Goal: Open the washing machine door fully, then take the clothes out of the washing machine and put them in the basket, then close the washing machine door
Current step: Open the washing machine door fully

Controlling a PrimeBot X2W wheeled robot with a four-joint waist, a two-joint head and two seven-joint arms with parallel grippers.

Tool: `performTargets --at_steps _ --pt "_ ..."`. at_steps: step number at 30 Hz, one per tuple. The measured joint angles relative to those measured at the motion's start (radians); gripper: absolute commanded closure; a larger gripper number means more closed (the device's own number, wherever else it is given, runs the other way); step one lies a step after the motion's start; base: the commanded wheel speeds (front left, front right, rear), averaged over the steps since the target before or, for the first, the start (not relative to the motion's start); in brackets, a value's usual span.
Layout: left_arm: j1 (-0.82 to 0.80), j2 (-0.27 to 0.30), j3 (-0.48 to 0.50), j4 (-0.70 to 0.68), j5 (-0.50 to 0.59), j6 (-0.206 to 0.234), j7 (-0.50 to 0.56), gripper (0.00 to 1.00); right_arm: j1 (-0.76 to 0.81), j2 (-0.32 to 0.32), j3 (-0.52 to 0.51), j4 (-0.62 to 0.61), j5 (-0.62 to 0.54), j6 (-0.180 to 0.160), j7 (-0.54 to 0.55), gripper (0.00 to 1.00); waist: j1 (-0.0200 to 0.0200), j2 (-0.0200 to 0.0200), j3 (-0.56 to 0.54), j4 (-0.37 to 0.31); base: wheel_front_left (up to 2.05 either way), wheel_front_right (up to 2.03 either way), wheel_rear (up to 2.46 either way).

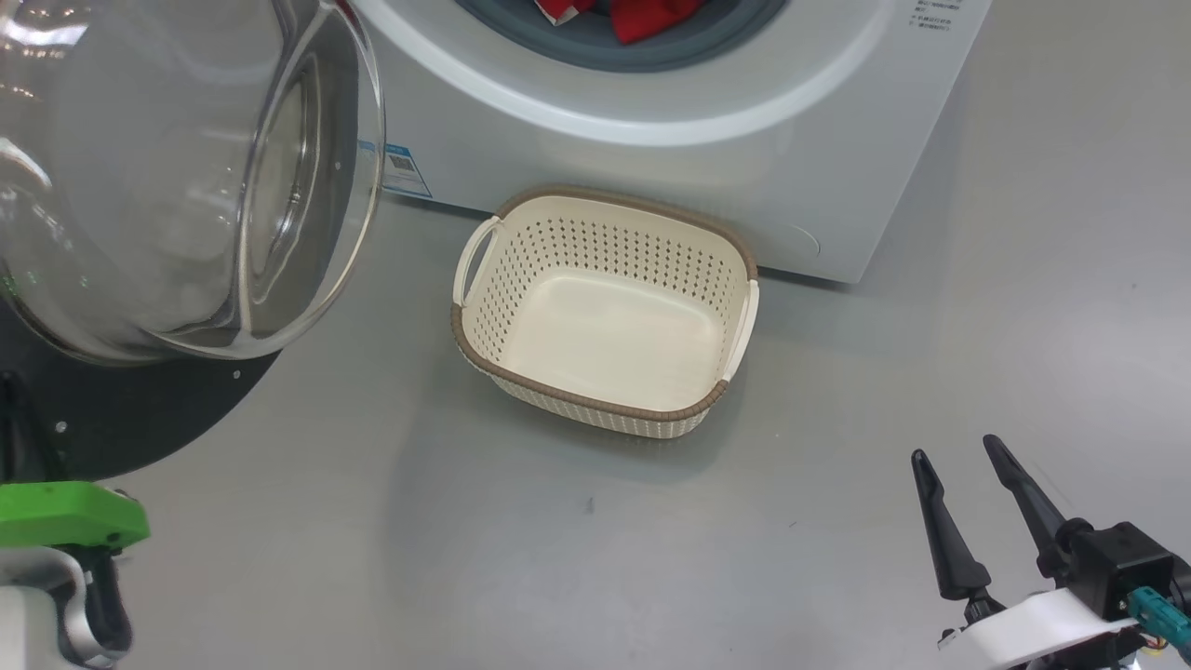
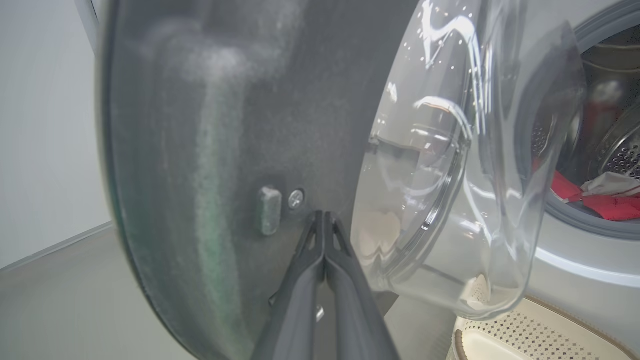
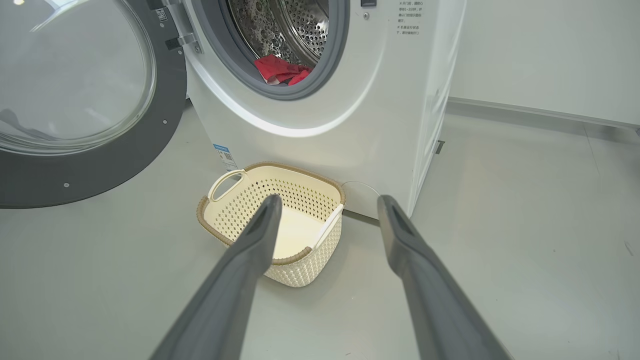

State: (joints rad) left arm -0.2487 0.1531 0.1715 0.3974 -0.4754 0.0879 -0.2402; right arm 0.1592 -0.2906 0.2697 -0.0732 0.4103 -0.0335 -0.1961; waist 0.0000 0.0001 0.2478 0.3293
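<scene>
Before the pressed-together fingers of the left hand (image 2: 325, 220): the round, black-rimmed glass washing machine door (image 2: 210, 125); they could skid off its smooth face. Beyond the spread right hand (image 1: 956, 448): cream perforated plastic basket (image 1: 605, 247); red fabric clothes (image 3: 277, 70) farther on, inside the white washing machine (image 3: 350, 125).

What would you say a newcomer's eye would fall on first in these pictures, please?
Most likely the washing machine door, swung open at the left, its bulging clear glass bowl looming large in the head view. Then the red clothes lying at the mouth of the drum, and the empty cream basket on the floor in front of the washing machine.
</scene>
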Motion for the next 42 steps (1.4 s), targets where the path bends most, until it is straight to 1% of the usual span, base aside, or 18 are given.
performTargets --at_steps 2,3,9,12,17,26,34,42 --pt "-0.01 0.014 0.019 0.005 -0.002 0.001 0.0 1.0 -0.009 -0.007 -0.004 -0.009 -0.001 0.0 0.007 0.0 0.0 0.0 0.017 -0.001 0.0 0.0 0.0" --pt "-0.05 0.049 0.052 0.026 -0.026 0.005 -0.007 1.0 -0.02 -0.028 -0.019 -0.036 -0.009 -0.005 0.023 0.0 0.0 0.0 0.066 -0.003 0.0 0.0 0.0" --pt "-0.105 0.064 0.063 0.056 -0.035 0.004 -0.008 1.0 -0.026 -0.049 -0.03 -0.056 -0.017 -0.006 0.034 0.0 0.0 0.0 0.111 -0.001 0.0 0.0 0.0" --pt "-0.129 0.065 0.091 0.074 -0.067 0.003 -0.009 1.0 -0.032 -0.051 -0.031 -0.062 -0.017 -0.006 0.042 0.0 0.0 0.0 0.129 0.001 0.0 0.0 0.0" --pt "-0.153 0.079 0.103 0.106 -0.069 -0.001 -0.009 1.0 -0.032 -0.057 -0.037 -0.062 -0.017 -0.006 0.043 0.0 0.0 0.0 0.146 0.002 0.0 0.0 0.0" --pt "-0.177 0.088 0.109 0.157 -0.068 -0.014 -0.011 1.0 -0.032 -0.057 -0.037 -0.063 -0.017 -0.013 0.051 0.0 0.0 0.0 0.15 0.003 0.0 0.0 0.0" --pt "-0.187 0.091 0.097 0.191 -0.053 -0.024 -0.012 1.0 -0.033 -0.053 -0.035 -0.057 -0.017 -0.012 0.051 0.0 0.0 0.0 0.125 0.005 0.0 0.0 0.0" --pt "-0.186 0.091 0.093 0.174 -0.031 -0.053 -0.012 1.0 -0.046 -0.018 -0.025 -0.022 -0.012 -0.009 0.03 0.0 0.0 0.0 0.072 0.001 0.0 0.0 0.0"
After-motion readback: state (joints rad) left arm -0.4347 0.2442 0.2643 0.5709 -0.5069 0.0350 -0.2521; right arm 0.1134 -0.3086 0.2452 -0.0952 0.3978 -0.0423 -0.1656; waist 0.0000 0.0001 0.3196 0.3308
